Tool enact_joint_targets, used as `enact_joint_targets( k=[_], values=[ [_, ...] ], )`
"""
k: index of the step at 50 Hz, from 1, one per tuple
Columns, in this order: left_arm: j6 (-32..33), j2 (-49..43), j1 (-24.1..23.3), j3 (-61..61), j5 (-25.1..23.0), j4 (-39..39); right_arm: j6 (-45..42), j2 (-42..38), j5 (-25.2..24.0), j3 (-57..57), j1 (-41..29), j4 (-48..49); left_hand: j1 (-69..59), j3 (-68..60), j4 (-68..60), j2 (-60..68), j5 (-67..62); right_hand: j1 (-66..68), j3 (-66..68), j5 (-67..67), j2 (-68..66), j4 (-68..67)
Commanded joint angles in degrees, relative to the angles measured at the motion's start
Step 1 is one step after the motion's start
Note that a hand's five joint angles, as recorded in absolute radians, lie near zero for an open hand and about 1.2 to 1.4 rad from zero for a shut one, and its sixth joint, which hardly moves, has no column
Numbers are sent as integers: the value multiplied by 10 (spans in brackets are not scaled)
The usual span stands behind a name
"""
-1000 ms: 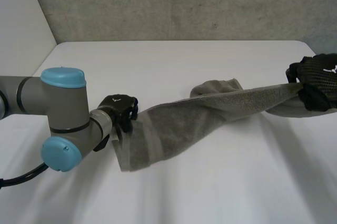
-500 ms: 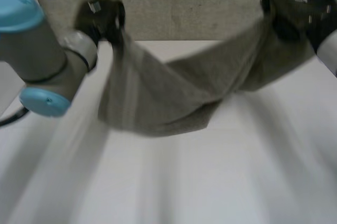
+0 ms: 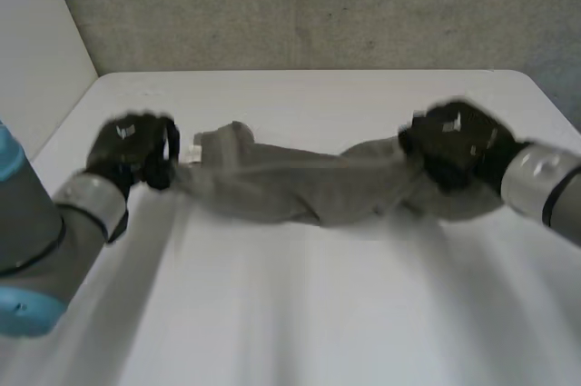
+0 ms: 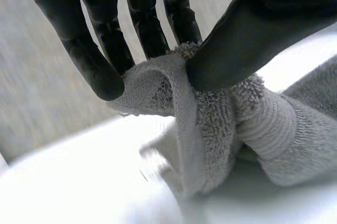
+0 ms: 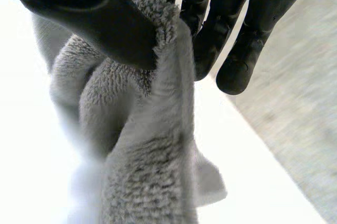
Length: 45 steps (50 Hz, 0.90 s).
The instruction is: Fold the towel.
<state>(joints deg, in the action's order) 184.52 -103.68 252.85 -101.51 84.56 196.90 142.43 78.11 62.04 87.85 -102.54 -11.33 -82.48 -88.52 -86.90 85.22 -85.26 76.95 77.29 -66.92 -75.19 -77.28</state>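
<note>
A grey towel (image 3: 309, 184) stretches in a bunched band across the white table (image 3: 300, 313) between my two hands. My left hand (image 3: 132, 150) holds its left end; in the left wrist view the thumb (image 4: 253, 39) pinches a towel corner (image 4: 174, 81) against the fingers (image 4: 105, 50). My right hand (image 3: 454, 145) holds the right end; in the right wrist view the thumb (image 5: 100, 18) presses the towel edge (image 5: 168, 29) against the fingers (image 5: 221, 29), and the cloth (image 5: 142, 171) hangs bunched below the palm.
A grey wall (image 3: 318, 4) rises behind the table's far edge, with a white side wall (image 3: 36, 41) at the left. My left arm (image 3: 36, 241) fills the near left. Bare table lies in front of the towel.
Both hands lifted the towel high, then came down again. They now hold it low over the table's far half, closer together, with the towel bunched between them.
</note>
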Motion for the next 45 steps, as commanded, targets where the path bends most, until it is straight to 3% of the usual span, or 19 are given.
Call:
enact_joint_targets(
  k=[1, 4, 5, 6, 7, 8, 9, 14, 20, 29, 36, 45],
  values=[
    [98, -3, 4, -95, -19, -4, -101, 13, 1, 109, 20, -76, 25, 85, 69, -52, 153, 30, 27, -31, -48, -27],
    [113, -2, -1, -103, -19, -4, -100, 13, -3, 121, 23, -76, 25, 85, 69, -52, 153, 30, 27, -31, -48, -27],
    [123, 2, -3, -107, -19, -4, -97, 15, -5, 131, 28, -72, 83, 143, 127, -110, 211, 30, 27, -31, -48, -27],
    [127, 6, -4, -107, -19, -4, -95, 17, -5, 144, 32, -67, 275, 335, 319, -302, 403, 30, 27, -31, -48, -27],
    [127, 6, -4, -107, -19, -4, -95, 17, -5, 145, 32, -67, 277, 337, 321, -304, 405, 30, 27, -31, -48, -27],
    [128, 10, -6, -106, -17, -3, -95, 19, -5, 154, 35, -58, 463, 524, 508, -491, 591, 30, 27, -31, -48, -27],
    [128, 18, -8, -101, -14, -3, -93, 19, -5, 163, 35, -47, 540, 601, 584, -568, 668, 30, 27, -31, -48, -27],
    [127, 26, -17, -84, -17, -2, -86, 18, -4, 184, 35, -9, 669, 729, 713, -696, 796, 30, 27, -31, -48, -27],
    [129, 6, -31, -57, -13, 2, -68, 13, -5, 196, 37, 20, 674, 734, 718, -701, 802, 30, 27, -31, -48, -27],
    [131, -109, -33, 29, 9, 1, -67, 13, -3, 202, 46, 30, 659, 719, 703, -686, 786, 30, 27, -31, -48, -27],
    [129, -157, -30, 65, 26, -46, -29, 13, -3, 200, 72, 31, 524, 585, 569, -552, 652, 30, 27, -31, -48, -27],
    [131, -157, -28, 66, 32, -73, -12, 13, -2, 196, 85, 30, 447, 507, 491, -474, 575, 30, 27, -31, -48, -27]
  ],
)
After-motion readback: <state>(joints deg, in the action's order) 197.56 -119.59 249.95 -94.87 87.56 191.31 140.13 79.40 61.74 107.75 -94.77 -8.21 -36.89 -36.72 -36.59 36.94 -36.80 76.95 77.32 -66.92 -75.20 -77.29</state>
